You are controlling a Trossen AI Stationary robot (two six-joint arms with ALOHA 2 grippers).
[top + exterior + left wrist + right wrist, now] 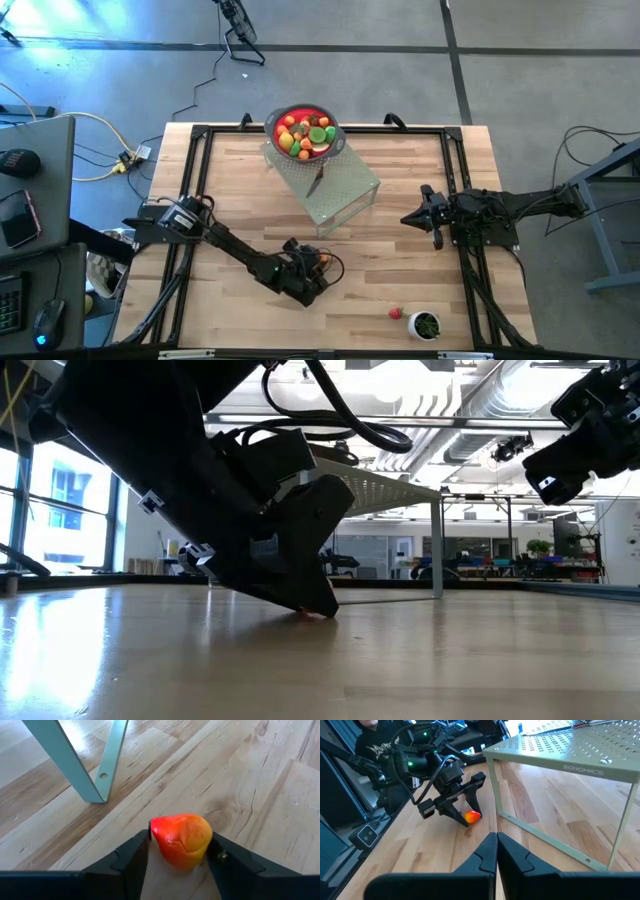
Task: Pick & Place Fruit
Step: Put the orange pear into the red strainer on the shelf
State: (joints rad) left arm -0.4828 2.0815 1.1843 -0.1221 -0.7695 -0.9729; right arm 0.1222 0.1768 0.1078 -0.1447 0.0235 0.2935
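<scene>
**Mostly bowled, two pieces still loose**

My left gripper is down on the table just in front of the shelf, fingers either side of a red-orange fruit piece, closing in; grip not confirmed yet. Red bowl on the perforated metal shelf already holds a heap of fruit. One red piece sits beside the white cup, untouched. My right gripper waits clenched and empty, right of the shelf.

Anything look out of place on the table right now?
Two fruits lie outside the red bowl: a red-orange one between the left pincer fingers, and a red one beside the white cup.
</scene>
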